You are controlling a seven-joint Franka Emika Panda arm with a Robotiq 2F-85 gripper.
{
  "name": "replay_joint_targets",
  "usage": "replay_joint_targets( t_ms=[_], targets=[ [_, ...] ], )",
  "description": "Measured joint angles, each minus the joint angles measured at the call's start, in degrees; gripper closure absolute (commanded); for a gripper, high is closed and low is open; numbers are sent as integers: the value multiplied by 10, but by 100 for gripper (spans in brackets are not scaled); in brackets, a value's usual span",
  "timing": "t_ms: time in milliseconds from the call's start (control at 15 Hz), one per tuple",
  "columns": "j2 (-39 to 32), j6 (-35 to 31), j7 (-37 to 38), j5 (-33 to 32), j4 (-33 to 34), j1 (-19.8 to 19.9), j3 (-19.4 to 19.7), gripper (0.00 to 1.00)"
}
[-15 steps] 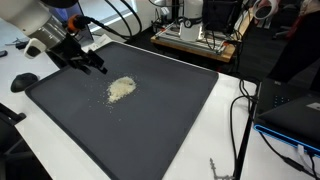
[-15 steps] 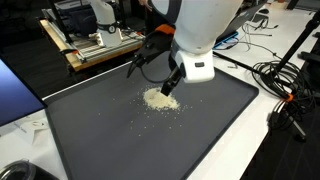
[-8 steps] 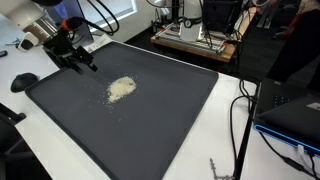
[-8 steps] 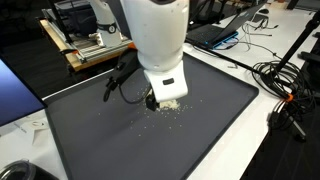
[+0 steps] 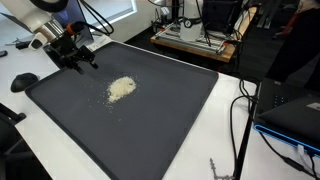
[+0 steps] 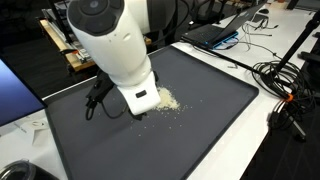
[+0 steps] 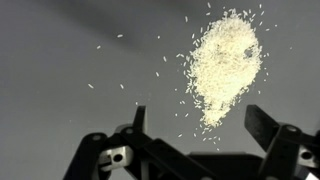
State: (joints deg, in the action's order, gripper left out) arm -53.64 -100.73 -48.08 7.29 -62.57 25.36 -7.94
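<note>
Your end effector (image 7: 200,122) stands with its jaws wide apart and nothing between them. In the wrist view the two dark fingers (image 7: 262,124) reach in from the bottom edge. The pile of grains (image 7: 225,60) lies just beyond them, nearer the finger on the right of that view, and the end effector does not touch the pile.

In an exterior view the end effector (image 5: 86,62) hangs above the mat's far corner, a little apart from the pile of grains (image 5: 121,88). In the other exterior view the white arm (image 6: 115,45) leans in front of the pile (image 6: 168,100) and hides most of the end effector. Much of the pile shows past the arm.

The pile is pale and heaped, and loose grains are scattered around it. It rests on a dark mat (image 5: 150,130) that covers most of the white surface (image 5: 228,125). The pile sits in the half of the mat nearer the arm.

Out from the pile, a black rounded object (image 5: 22,82) lies on the surface beside the mat's edge. Across the mat from the pile, black cables (image 6: 282,82) trail over the surface. Beyond the pile and off the surface, a wooden frame (image 5: 195,42) carries equipment, and a laptop (image 6: 215,32) lies open past the mat's far edge.
</note>
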Motion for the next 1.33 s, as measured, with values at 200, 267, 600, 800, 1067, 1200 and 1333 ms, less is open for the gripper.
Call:
replay_joint_targets(
  t_ms=[200,267,600,800,1067,1200,1333],
  targets=[
    [39,-44,-2,15,-75,17,-2,0],
    [53,-58,-2,23,-100,23,-2,0],
    [134,-121,-13,95,-225,41,17,0],
    [189,-169,-25,133,-305,42,31,0],
    [263,-239,-53,171,-417,36,43,0],
    [300,-276,-71,198,-477,33,45,0],
    [337,-310,-91,228,-538,28,48,0]
  ],
)
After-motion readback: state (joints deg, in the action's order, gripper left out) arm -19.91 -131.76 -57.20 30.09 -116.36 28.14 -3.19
